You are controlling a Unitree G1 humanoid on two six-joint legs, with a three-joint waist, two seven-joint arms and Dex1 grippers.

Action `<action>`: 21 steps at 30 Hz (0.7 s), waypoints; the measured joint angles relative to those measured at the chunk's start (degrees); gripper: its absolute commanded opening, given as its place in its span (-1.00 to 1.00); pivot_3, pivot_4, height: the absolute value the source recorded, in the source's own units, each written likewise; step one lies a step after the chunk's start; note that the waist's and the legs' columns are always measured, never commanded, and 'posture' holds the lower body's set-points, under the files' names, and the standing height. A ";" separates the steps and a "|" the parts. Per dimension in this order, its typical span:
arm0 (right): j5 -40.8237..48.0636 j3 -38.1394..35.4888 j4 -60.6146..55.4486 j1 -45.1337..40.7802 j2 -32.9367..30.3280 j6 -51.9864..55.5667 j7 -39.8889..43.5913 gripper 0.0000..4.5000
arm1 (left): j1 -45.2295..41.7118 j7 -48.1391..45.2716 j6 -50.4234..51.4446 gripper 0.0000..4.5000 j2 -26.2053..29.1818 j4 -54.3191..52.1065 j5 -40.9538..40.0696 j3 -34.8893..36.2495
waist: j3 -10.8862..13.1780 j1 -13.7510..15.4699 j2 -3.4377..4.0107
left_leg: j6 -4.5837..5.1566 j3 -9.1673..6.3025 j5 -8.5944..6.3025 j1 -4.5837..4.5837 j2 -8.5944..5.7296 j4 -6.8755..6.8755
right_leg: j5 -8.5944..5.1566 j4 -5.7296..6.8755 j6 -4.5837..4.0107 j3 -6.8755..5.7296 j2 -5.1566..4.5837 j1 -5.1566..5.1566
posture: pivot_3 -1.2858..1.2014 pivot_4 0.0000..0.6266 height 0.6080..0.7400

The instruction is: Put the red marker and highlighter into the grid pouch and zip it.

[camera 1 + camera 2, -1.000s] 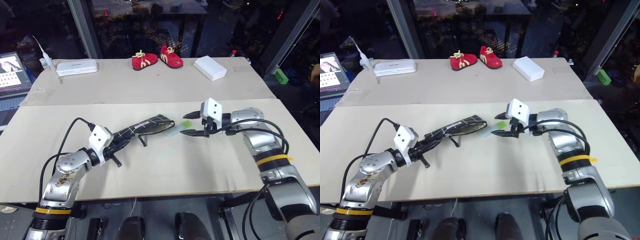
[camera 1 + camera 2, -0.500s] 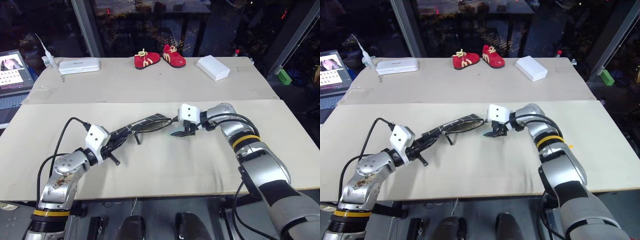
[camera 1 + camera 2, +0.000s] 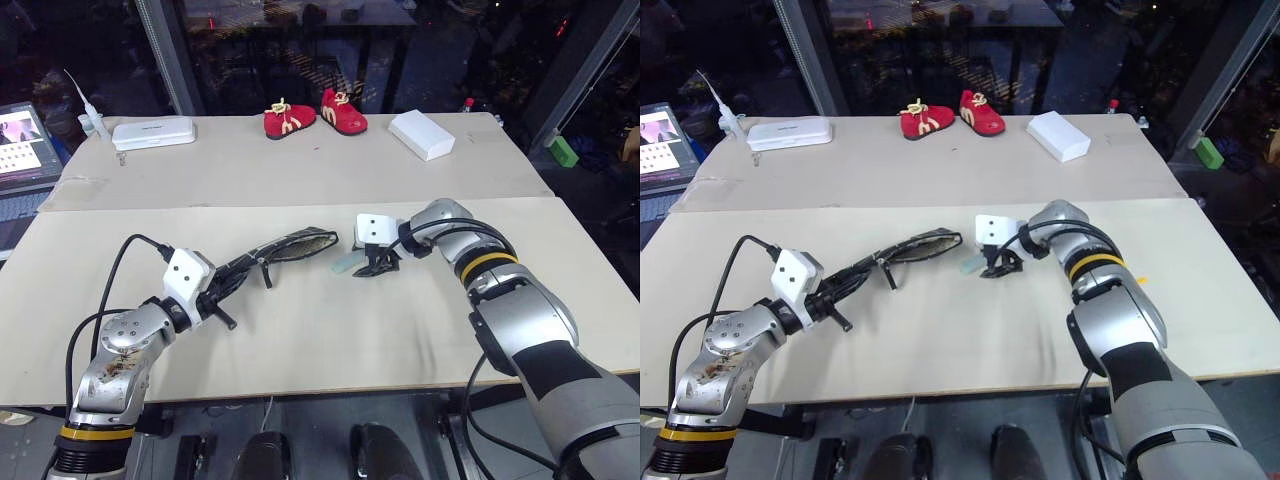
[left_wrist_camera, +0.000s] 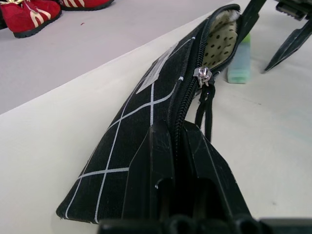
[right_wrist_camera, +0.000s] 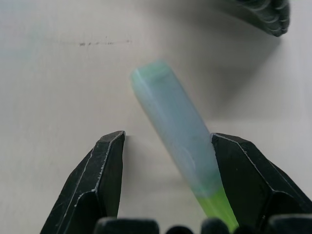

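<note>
1. The left hand (image 4: 178, 146) has its two black fingers pressed together on the near end of the grid pouch (image 3: 285, 250), pinching the fabric beside the zipper.
2. The pouch is a flat black case with thin white grid lines; it runs from that hand up toward the middle of the surface (image 3: 330, 330), and its held end looks raised off the board.
3. The far end of the pouch gapes open (a pale lining with dark dots shows inside), and the zipper pull with its black cord (image 4: 202, 97) sits partway along the zip.
4. The highlighter (image 5: 178, 131) lies flat on the surface just beside the pouch's open mouth, with a pale blue-green body and a brighter green cap.
5. The right hand (image 5: 168, 183) is spread, pointing down at the highlighter, one finger on each side of it; the finger nearer the cap looks close to or touching the body, the other stands apart from it.
6. At the far edge of the surface sit a pair of small red shoes (image 3: 315, 112), a white box (image 3: 420, 135) to their right and a flat white case (image 3: 153, 133) to their left.
7. A laptop screen (image 3: 22, 140) shows at the far left.
</note>
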 measured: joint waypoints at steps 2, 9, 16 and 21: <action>-0.06 -0.22 0.46 -0.15 0.67 1.23 0.13 0.39 | 0.00 0.31 0.24 -1.00 -0.07 -0.62 -0.06 0.00 | 0.00 0.02 0.00 | 0.00 0.00 0.00 -0.01 -0.01 0.00 | 0.00 0.00 0.00 0.00 -0.02 0.00 | 0.03 -0.52 1.00; -0.36 -2.31 1.44 -0.85 2.01 7.94 -0.29 0.39 | -0.04 1.05 1.83 -1.00 -0.33 -1.43 -0.20 0.00 | 0.00 0.02 0.01 | -0.01 -0.02 0.00 0.03 0.00 0.00 | 0.00 0.01 0.00 0.00 -0.02 0.03 | 0.03 -0.52 1.00; -1.90 -1.96 1.19 -1.03 1.97 11.94 -0.56 -0.25 | -0.19 1.30 2.21 -1.00 -0.72 -1.69 -0.20 0.00 | -0.01 0.12 0.01 | -0.01 -0.04 0.00 0.22 -0.03 0.00 | 0.00 0.03 -0.01 0.00 -0.05 0.23 | 0.03 -0.52 1.00; -2.15 -2.08 0.88 -1.12 1.18 13.94 1.74 -0.56 | -0.75 1.34 2.21 -1.00 -0.92 -1.67 -0.20 0.00 | -0.02 0.77 0.01 | -0.01 -0.08 0.00 0.21 -0.05 0.00 | 0.00 0.02 0.00 -0.03 -0.07 0.25 | 0.03 -0.52 1.00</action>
